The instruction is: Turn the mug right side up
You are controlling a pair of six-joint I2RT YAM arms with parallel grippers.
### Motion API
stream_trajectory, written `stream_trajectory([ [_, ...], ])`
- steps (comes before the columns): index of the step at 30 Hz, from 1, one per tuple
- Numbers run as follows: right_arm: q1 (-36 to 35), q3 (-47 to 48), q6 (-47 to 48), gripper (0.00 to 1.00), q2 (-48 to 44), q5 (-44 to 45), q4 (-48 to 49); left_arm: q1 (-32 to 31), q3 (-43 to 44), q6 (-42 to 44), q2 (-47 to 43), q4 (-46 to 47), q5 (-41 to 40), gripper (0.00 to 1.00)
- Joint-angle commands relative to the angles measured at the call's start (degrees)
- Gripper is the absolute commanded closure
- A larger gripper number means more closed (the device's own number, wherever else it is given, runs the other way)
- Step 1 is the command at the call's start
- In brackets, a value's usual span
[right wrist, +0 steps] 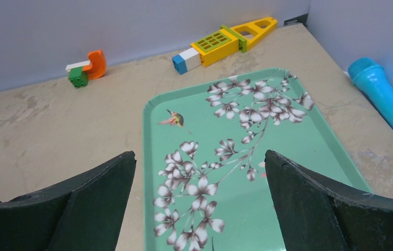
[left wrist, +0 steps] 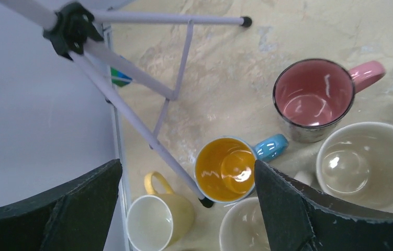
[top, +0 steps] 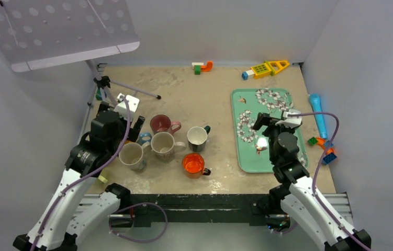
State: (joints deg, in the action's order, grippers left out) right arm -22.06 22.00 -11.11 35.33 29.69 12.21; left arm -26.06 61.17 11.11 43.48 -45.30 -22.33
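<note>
Several mugs stand on the table left of centre, these with their openings up: a pink mug (top: 161, 124), a cream mug (top: 163, 145), a white mug (top: 131, 155), a dark green mug (top: 198, 138) and an orange mug (top: 193, 164). My left gripper (top: 135, 127) is open and empty above them. Its wrist view shows the gripper (left wrist: 188, 167) over a blue mug with a yellow inside (left wrist: 224, 169), with a pale yellow mug (left wrist: 155, 222) on its side, the pink mug (left wrist: 313, 98) and the cream mug (left wrist: 367, 167) around it. My right gripper (top: 262, 123) is open and empty.
A teal flowered tray (top: 246, 159) lies under my right gripper (right wrist: 199, 157) and shows in its wrist view (right wrist: 288, 146). Tripod legs (left wrist: 131, 112) cross the floor by the blue mug. Toy blocks (top: 202, 66), a yellow toy (top: 267, 68) and a blue tube (top: 318, 112) lie at the back and right.
</note>
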Motion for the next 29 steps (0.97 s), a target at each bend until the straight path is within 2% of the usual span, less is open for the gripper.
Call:
stream_trajectory([
  [1, 0.2, -1.6, 2.5, 0.02, -4.0, 5.1, 7.2, 3.4, -12.4, -1.3, -6.2, 14.2, 0.1, 0.00],
  [4, 0.2, -2.1, 2.0, 0.02, -5.4, 6.2, 6.8, 5.2, -23.2, -2.2, -11.3, 23.6, 1.7, 0.00],
  [6, 0.2, -2.4, 1.1, 0.02, -5.9, 5.7, 6.3, 6.4, -26.8, -2.9, -11.7, 27.6, 2.3, 0.00],
  [9, 0.2, -3.1, 0.5, 0.02, -6.7, 3.4, 6.4, 6.6, -25.3, -6.0, -9.5, 27.3, -2.1, 0.00],
  [11, 0.2, -3.2, 0.3, 0.02, -6.9, 2.9, 6.3, 6.7, -24.6, -11.6, -8.2, 27.4, -8.1, 0.00],
  [13, 0.2, -3.0, 0.1, 0.02, -6.8, 2.6, 6.1, 6.6, -23.8, -15.5, -6.5, 25.1, -10.3, 0.00],
  [17, 0.2, -3.1, -0.2, 0.02, -5.4, 2.2, 6.6, 6.6, -20.2, -18.0, -1.0, 19.9, -8.4, 0.00],
  [21, 0.2, -2.6, -0.2, 0.02, -4.1, 2.4, 6.4, 6.6, -19.4, -16.0, 3.4, 20.0, -10.3, 0.00],
  [26, 0.2, -2.9, -0.3, 0.02, -4.7, 2.5, 6.3, 6.6, -23.3, -12.1, -2.1, 23.2, -3.6, 0.00],
  [29, 0.2, -3.0, -0.4, 0.02, -5.3, 2.4, 6.0, 6.6, -22.9, -12.8, -4.3, 22.6, -3.7, 0.00],
])
